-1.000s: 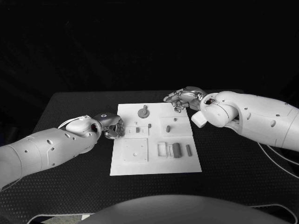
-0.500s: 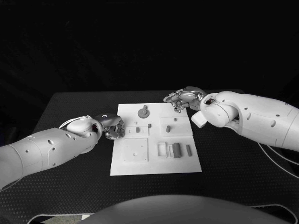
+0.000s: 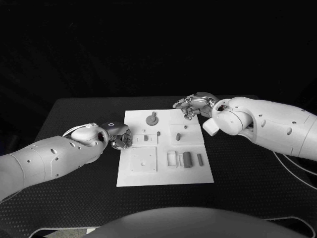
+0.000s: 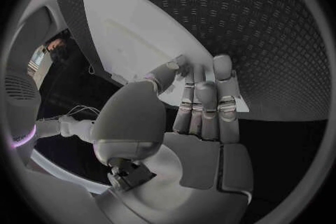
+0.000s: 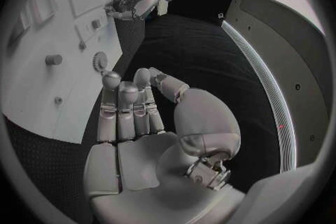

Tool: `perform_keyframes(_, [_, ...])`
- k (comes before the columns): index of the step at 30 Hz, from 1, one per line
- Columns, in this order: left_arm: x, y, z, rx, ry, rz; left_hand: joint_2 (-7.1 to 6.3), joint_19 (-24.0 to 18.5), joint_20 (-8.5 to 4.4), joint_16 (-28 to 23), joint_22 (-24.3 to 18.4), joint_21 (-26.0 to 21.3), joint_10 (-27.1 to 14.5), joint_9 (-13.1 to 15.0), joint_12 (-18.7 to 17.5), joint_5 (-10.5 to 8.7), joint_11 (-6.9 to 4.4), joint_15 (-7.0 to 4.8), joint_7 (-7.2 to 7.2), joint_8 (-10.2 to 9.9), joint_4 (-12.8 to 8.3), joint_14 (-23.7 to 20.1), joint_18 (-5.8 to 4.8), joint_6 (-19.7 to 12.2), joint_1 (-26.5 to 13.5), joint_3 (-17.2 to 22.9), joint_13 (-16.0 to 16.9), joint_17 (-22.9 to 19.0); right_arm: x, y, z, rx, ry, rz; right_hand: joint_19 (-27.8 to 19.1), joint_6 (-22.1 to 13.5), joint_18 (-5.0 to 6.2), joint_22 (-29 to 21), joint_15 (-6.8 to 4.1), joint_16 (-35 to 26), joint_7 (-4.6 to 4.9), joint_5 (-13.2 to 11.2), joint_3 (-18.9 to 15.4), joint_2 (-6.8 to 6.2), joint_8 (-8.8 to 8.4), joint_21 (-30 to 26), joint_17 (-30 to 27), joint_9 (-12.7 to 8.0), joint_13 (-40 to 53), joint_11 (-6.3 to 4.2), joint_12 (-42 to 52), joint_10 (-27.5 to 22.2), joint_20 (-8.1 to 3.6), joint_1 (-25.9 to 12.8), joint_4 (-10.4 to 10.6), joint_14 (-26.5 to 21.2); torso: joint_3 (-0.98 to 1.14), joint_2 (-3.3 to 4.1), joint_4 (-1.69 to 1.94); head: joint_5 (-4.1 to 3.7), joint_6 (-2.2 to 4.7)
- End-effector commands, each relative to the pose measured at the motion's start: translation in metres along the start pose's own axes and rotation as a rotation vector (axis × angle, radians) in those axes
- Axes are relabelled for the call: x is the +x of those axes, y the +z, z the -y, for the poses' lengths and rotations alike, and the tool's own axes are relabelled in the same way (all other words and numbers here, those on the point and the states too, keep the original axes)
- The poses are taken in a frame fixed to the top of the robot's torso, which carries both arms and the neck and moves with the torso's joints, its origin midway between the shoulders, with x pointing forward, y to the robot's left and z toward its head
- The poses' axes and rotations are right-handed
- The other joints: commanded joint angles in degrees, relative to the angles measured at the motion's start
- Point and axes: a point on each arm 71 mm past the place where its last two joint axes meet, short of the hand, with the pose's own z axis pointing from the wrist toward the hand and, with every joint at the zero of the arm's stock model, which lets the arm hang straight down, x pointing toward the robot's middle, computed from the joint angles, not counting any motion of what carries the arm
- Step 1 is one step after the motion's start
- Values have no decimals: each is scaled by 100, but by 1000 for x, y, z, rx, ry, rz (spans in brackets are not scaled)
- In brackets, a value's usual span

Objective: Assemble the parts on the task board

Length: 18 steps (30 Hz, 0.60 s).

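Black desk, dark room behind. White board sits mid-desk, nothing else on the mat.

Parts all on the board, none in a robot hand: gear at the far edge, pegs in the middle row, a square plate near-left, short bars near-right.

Left robot hand at the board's left edge, fingers together and curled, tips over the board's edge, thumb alongside; holding nothing. Can't tell if it touches the board.

Right robot hand at the far right corner, fingers lightly curled, empty, just beside the board near the gear.

Read: pre-grasp, no part picked yet. Likely the right goes for the gear or a nearby peg. Next move needs the fingers spread, lowered over the part, and a clean pinch without knocking neighbours; left could steady the board.

No readable labels, brands or writing anywhere.
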Motion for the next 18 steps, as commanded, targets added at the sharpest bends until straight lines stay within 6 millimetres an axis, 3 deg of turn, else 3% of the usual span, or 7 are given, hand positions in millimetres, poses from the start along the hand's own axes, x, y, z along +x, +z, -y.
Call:
perform_keyframes(1, [1, 0, 1, -3, 10, -9, 137, 11, -53, 34, 132, 24, 42, -1, 47, -18, -5, -61, -12, 41, 71, -5, 126, 49, -19, 4, -16, -13, 2, 0, -1, -12, -5, -19, 0, -11, 75, 65, -30, -14, 45, 32, -30, -15, -30, -19, 7, -8, 7, 21, 5, 3, -29, 26, -2, -8, -1, 3, 2, 6, 1])
perform_keyframes(4, [0, 0, 0, -9, -7, 4, 243, 6, -65, 40, 131, 28, 52, -5, 86, 0, -16, -71, -27, 55, 95, -7, 115, 67, -37, 4, -33, -22, 2, 0, -1, -11, -5, -19, 0, -11, 75, 65, -30, -14, 45, 32, -31, -14, -30, -19, 7, -9, 7, 21, 5, 3, -29, 25, -2, -8, -1, 2, 2, 2, 1])
perform_keyframes(12, [-1, 0, -1, -22, -24, 17, 325, 9, -83, 53, 129, 35, 70, -6, 131, 20, -30, -85, -39, 74, 93, 0, 104, 83, -46, -3, -57, -30, 2, 0, -1, -10, -5, -20, 0, -10, 75, 65, -30, -14, 45, 32, -32, -15, -30, -20, 7, -10, 7, 21, 5, 3, -29, 23, -4, -8, -4, 2, 2, 1, 1])
perform_keyframes(18, [0, 0, -1, -26, -33, 3, 65, 2, -98, 65, 124, 32, -13, -48, 144, -19, -16, -71, 12, 25, 14, -5, 88, -13, -48, -47, -120, -45, 2, 0, -1, -9, -5, -22, -1, -10, 75, 64, -30, -15, 45, 32, -32, -15, -31, -20, 7, -11, 7, 21, 5, 2, -29, 22, -5, -9, -7, 0, 5, -6, 1])
